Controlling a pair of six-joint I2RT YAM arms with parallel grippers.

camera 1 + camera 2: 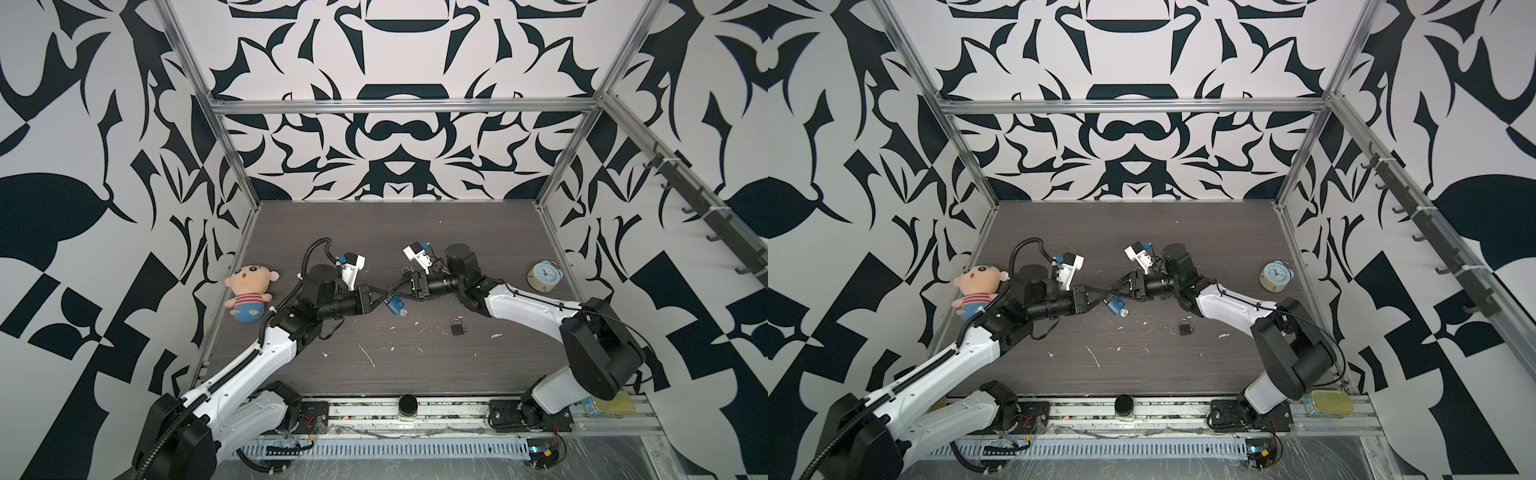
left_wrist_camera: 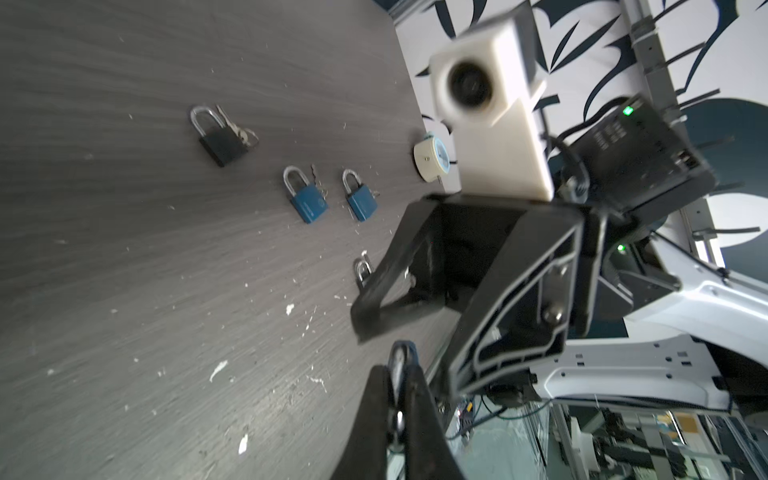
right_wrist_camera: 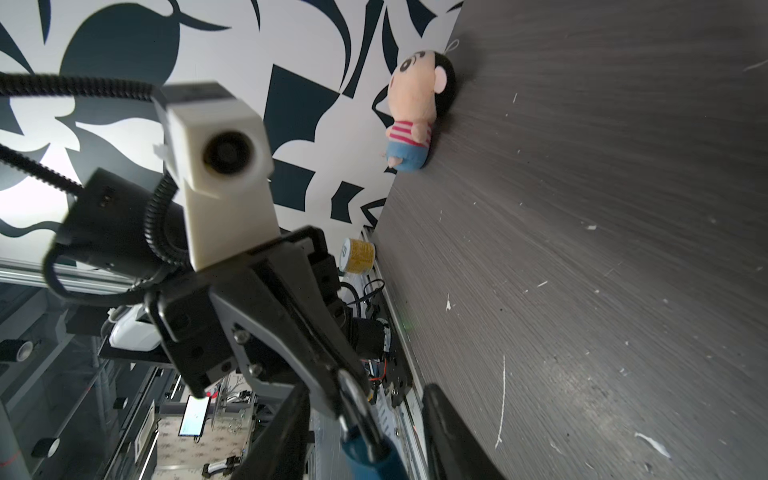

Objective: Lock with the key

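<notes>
Dark wood-grain tabletop (image 1: 374, 232), left gripper (image 1: 385, 299) pinching the blue padlock (image 1: 395, 306) by its shackle, right gripper (image 1: 394, 294) parted around it

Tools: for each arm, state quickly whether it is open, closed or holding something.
Left tool: closed, holding the blue padlock by its shackle.
Right tool: open, gripping nothing.

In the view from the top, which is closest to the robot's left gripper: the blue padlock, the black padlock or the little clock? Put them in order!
1. blue padlock: held by the left gripper itself, in the middle.
2. black padlock: lying a bit to the right, nearer the front.
3. clock: far off on the right side.
</notes>
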